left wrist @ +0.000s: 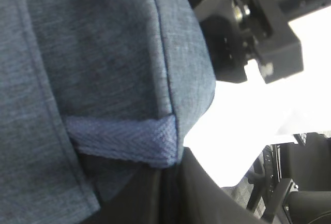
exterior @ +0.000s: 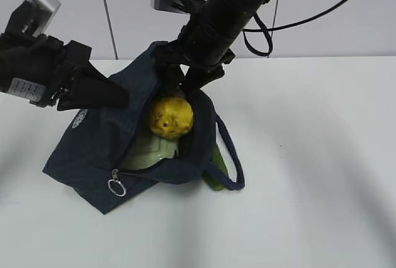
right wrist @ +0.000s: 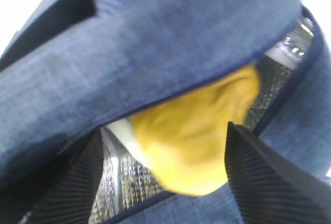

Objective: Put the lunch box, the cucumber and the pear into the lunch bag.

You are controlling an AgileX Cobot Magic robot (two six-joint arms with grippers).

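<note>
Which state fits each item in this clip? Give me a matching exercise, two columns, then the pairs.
Items
1. pear
2. lunch box
3. cucumber
4. left tool

States
A. pale green lid showing low inside the bag opening
B. shut on the fabric of the lunch bag, holding the flap up
C. yellow, sitting in the bag opening, on top
D. dark green, showing at the bag's right edge by the strap

Pairs: 1-C, 2-A, 3-D, 4-B
</note>
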